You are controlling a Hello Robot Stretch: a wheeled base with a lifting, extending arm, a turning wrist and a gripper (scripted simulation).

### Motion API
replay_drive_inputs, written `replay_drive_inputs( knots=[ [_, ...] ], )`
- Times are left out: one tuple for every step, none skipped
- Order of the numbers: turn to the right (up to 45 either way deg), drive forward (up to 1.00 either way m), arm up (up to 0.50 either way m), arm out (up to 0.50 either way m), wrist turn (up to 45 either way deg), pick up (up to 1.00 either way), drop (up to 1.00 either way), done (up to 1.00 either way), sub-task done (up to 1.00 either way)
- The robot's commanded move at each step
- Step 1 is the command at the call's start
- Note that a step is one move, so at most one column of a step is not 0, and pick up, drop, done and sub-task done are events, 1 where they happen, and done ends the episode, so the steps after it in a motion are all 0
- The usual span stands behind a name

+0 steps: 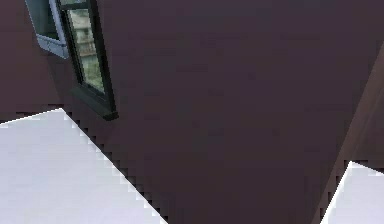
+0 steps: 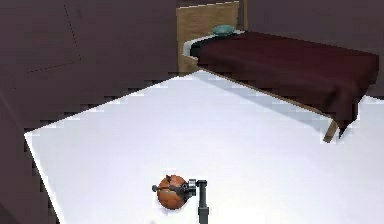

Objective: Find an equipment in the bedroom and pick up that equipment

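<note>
An orange-brown ball with dark seams, like a basketball (image 2: pixel 171 193), is low in the arm side view, over the white floor (image 2: pixel 200 120). My gripper (image 2: pixel 190 186) reaches to the ball's right side from the short dark arm (image 2: pixel 205 207) at the bottom edge. The ball is right at the gripper's far end, and I cannot tell whether the gripper holds it or whether it rests on the floor.
A bed (image 2: pixel 290 60) with a dark red cover, wooden headboard (image 2: pixel 205 22) and teal pillow (image 2: pixel 223 30) stands at the arm side view's upper right. A dark wall (image 1: pixel 230 100) with a window (image 1: pixel 85 50) is close ahead; white floor (image 1: pixel 50 170) shows at the forward view's lower left.
</note>
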Motion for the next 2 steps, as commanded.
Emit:
replay_drive_inputs(
  knots=[
    [0.0, 0.00, 0.00, 0.00, 15.0, 0.00, 0.00, 0.00, 0.00],
    [0.0, 0.00, -0.30, 0.00, 0.0, 0.00, 0.00, 0.00, 0.00]
  ],
)
